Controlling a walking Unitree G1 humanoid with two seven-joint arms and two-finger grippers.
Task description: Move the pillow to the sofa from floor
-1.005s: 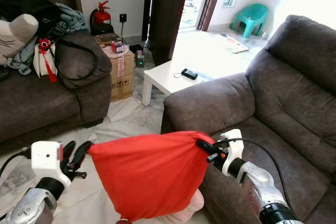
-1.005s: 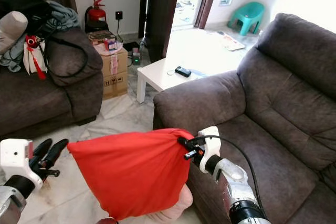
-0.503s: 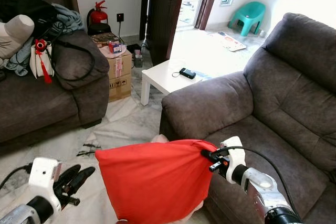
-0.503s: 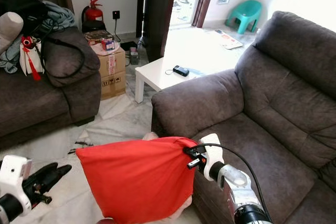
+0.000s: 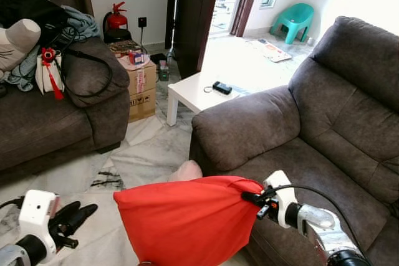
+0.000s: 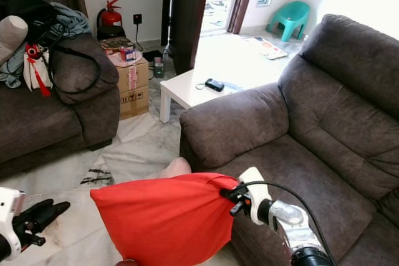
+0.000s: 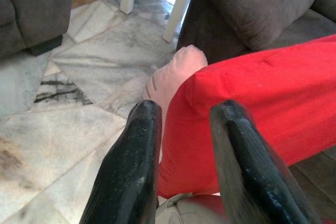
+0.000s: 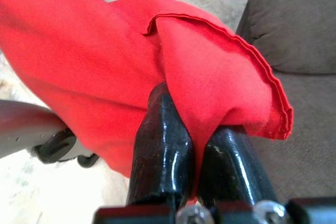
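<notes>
1. The right arm (image 5: 324,232) is a silver metal tube with a dark band near the lower edge of the head view.
2. A white block sits at its wrist, and a thin black cable loops from it back over the arm.
3. The right gripper (image 5: 250,197) has two glossy black fingers (image 8: 163,145); small red marks show by their base.
4. Silver screws line the black bracket beneath them.
5. The left gripper (image 5: 80,214) has a boxy white wrist housing with a red patch.
6. Its black fingers (image 7: 131,171) are long, rounded and scuffed.
</notes>
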